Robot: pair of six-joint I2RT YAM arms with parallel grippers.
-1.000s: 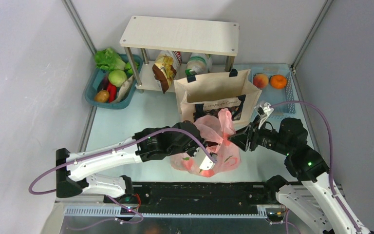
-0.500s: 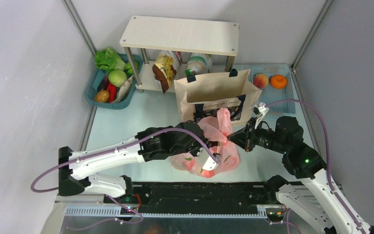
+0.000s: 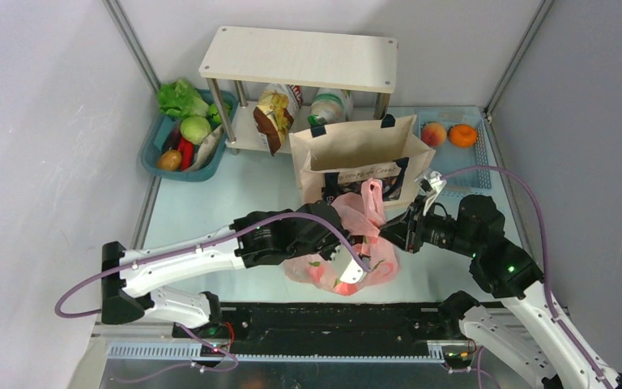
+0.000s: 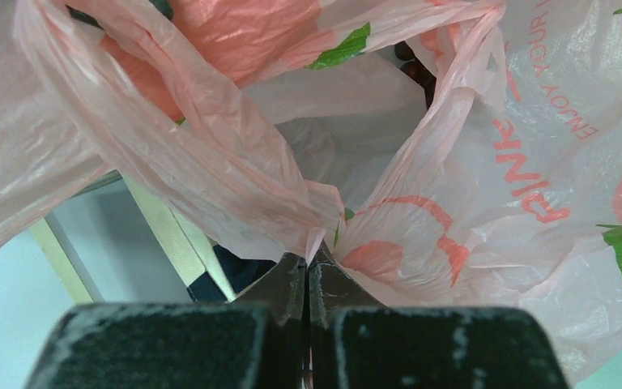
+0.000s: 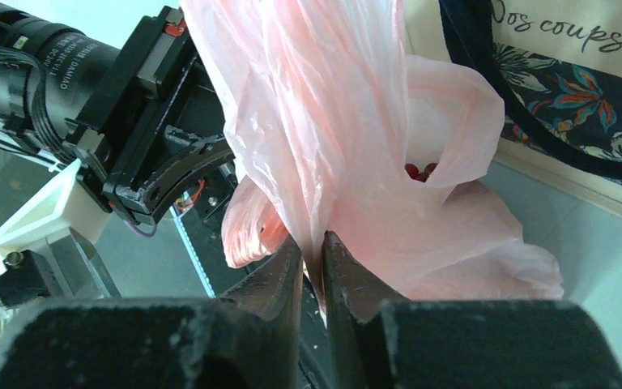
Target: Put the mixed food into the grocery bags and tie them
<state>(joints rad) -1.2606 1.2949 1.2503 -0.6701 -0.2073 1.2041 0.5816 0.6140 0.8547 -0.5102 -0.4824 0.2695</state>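
The thin pink plastic bag [image 3: 368, 212] with peach prints stands in front of the beige canvas tote [image 3: 356, 150]. My left gripper [image 3: 359, 245] is shut on a fold of the pink bag [image 4: 470, 186], its tips [image 4: 308, 263] pinching the film at its rim. My right gripper [image 3: 382, 233] is shut on a twisted handle of the pink bag [image 5: 356, 121], its tips [image 5: 313, 245] clamping the strand. Something dark red [image 5: 419, 171] shows inside the bag's mouth. The tote's navy handle and floral panel [image 5: 567, 121] are just behind. A brown-yellow crisp packet [image 3: 274, 113] leans under the shelf.
A white shelf [image 3: 300, 57] stands at the back with a bottle [image 3: 330, 105] under it. A teal basket [image 3: 152, 150] with vegetables is at the back left. A blue tray [image 3: 474, 170] with a peach and an orange is at the back right.
Both arms have shifted slightly, the left a little right and the right a little left. The bag's raised handle has moved slightly left. The left grip is unchanged; the right gripper has closed on the handle.
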